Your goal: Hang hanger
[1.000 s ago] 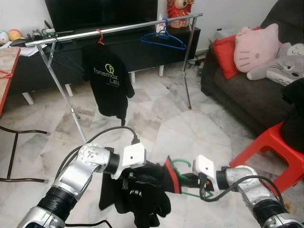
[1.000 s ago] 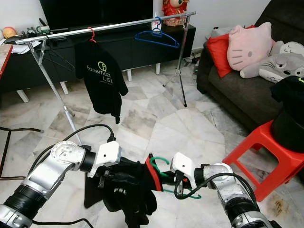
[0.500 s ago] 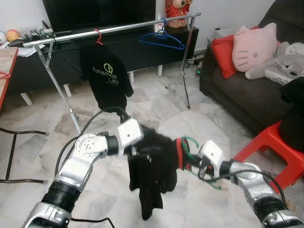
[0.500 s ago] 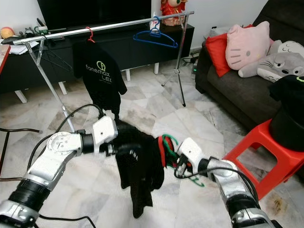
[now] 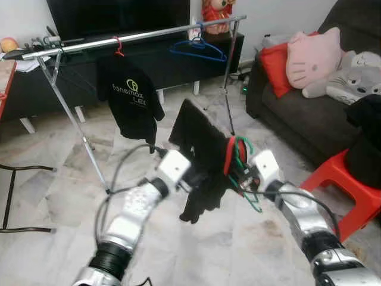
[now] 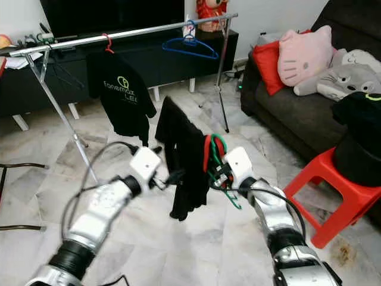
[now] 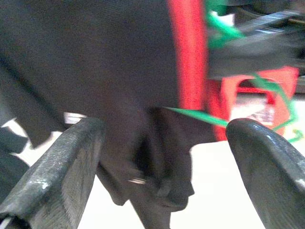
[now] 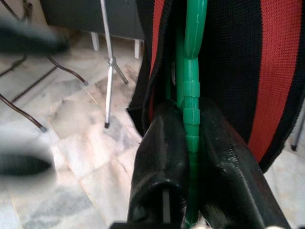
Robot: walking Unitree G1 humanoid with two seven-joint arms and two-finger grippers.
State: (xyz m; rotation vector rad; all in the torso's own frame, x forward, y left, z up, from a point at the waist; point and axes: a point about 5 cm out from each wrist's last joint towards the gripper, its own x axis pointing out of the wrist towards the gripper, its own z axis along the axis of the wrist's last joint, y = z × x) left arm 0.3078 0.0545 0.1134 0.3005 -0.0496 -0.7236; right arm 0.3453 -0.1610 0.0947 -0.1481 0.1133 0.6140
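Pinching the green hanger (image 8: 191,102) between its fingers, the right tool (image 5: 243,173) has lifted it with the black shirt (image 5: 202,146) a little higher, the left tool (image 5: 196,179) spread beside the cloth, nearer the rail (image 5: 137,37) now.

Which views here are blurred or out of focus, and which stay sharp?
Left wrist view: motion-blurred; the black shirt, its red collar band and the green hanger smear, while the near fingers look crisper. Right wrist view: the right tool and hanger stem are sharp, the floor behind soft, with dark blurred streaks at one edge. Eye views: evenly lit, mostly sharp; the left arm slightly blurred.
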